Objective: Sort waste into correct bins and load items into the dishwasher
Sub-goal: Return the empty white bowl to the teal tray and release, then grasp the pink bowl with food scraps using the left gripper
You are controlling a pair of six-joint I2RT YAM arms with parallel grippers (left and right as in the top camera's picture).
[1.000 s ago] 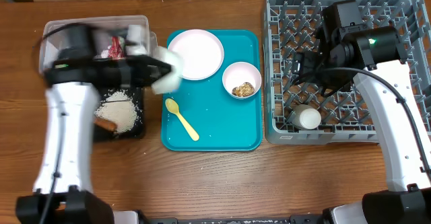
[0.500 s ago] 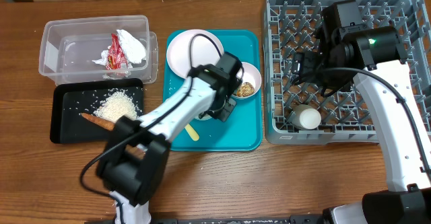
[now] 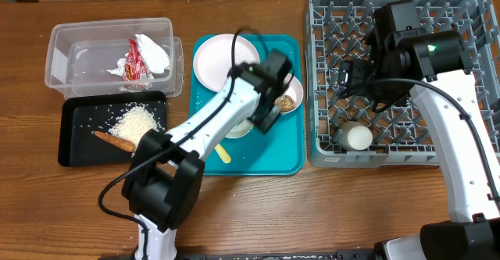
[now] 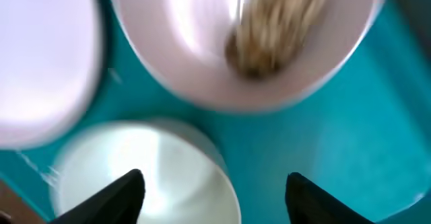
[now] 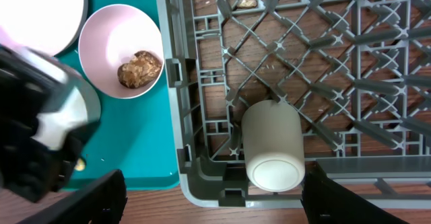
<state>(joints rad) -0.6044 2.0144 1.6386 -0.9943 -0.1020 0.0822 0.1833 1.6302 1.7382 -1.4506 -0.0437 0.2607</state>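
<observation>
My left gripper (image 3: 264, 118) (image 4: 215, 198) hangs open over the teal tray (image 3: 281, 154). One finger is above an empty pale bowl (image 3: 238, 127) (image 4: 151, 177) and the other outside its rim, clear of it. Just beyond is a pink bowl (image 3: 287, 94) (image 4: 202, 49) (image 5: 114, 46) holding a brown lump (image 5: 140, 68). The pink plate (image 3: 221, 59) lies at the tray's back left. The yellow spoon (image 3: 224, 154) is mostly under my arm. My right gripper (image 3: 349, 84) (image 5: 219, 197) stands open above the white cup (image 3: 358, 138) (image 5: 273, 146), which lies in the grey dish rack (image 3: 461, 10).
At the far left the clear tub (image 3: 78, 57) holds the red wrapper (image 3: 134, 61) and white paper (image 3: 154, 51). In front of it the black tray (image 3: 78, 147) holds rice (image 3: 139, 123) and an orange piece (image 3: 113, 141). Bare wooden table runs along the front.
My left arm swung from the bins to the teal tray with the pale bowl, and its jaws have opened, leaving the bowl on the tray. The right arm has not moved.
</observation>
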